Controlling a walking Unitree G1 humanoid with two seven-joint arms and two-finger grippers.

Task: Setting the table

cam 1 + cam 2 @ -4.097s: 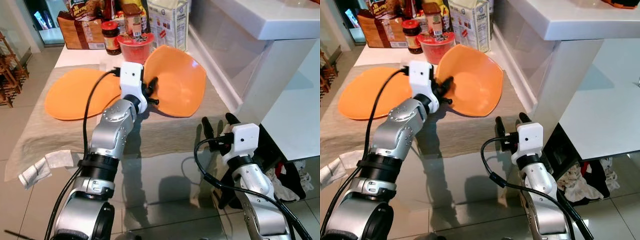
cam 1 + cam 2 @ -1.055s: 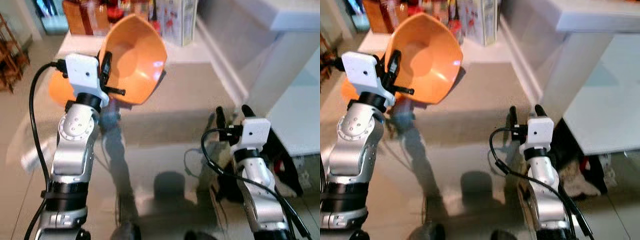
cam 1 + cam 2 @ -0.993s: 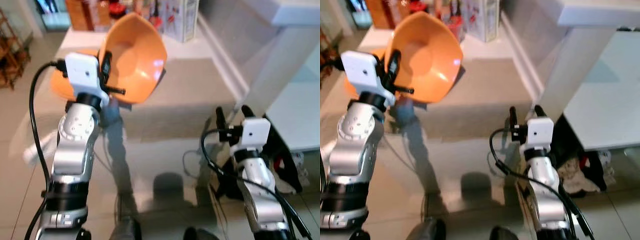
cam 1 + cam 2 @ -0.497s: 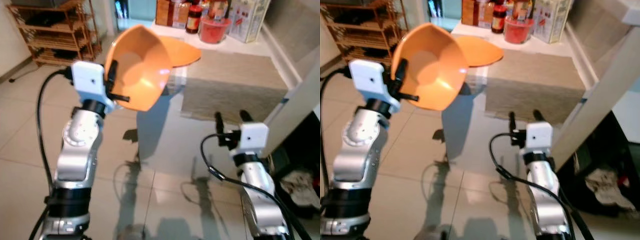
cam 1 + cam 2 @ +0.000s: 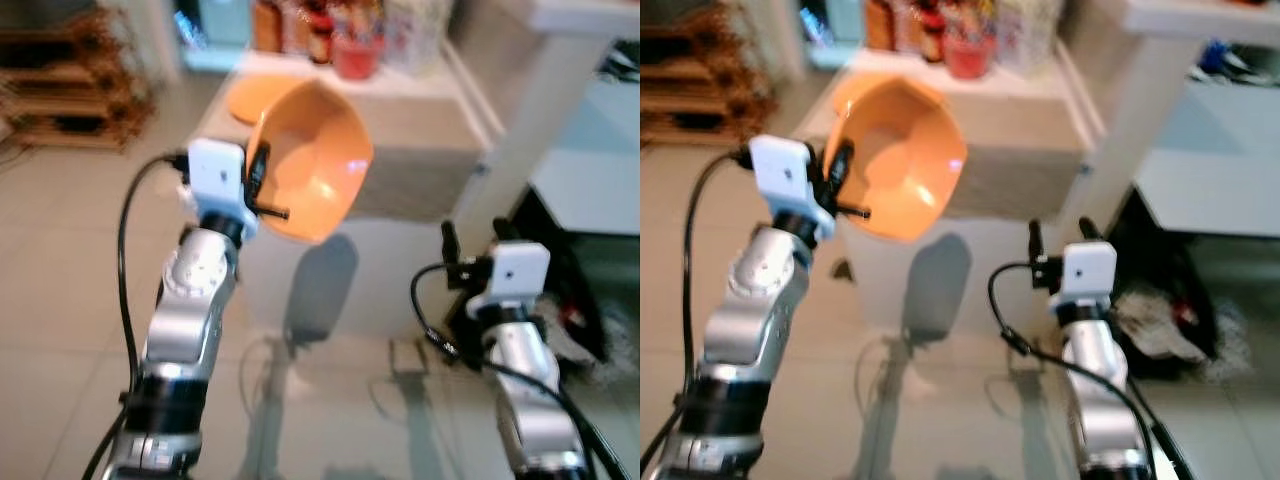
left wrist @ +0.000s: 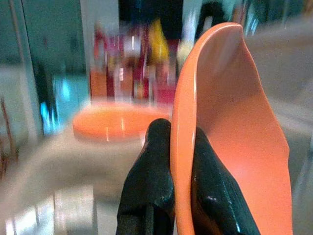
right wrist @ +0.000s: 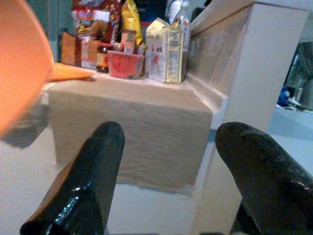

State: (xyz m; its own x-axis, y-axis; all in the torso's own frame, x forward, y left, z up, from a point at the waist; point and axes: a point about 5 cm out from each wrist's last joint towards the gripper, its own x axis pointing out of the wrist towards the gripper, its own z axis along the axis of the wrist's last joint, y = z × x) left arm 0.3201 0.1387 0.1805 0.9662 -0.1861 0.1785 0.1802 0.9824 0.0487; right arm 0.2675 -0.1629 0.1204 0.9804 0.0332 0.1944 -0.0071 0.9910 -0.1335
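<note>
Orange bowl [image 5: 312, 160] still clamped, left end effector [image 6: 178, 161]; view shifted.

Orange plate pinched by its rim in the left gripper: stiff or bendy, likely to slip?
The orange plate is probably stiff, since it keeps its shape when held by the rim. It seems light, held upright by the left gripper alone. Its glossy surface could slip under a rim-only pinch.
</note>
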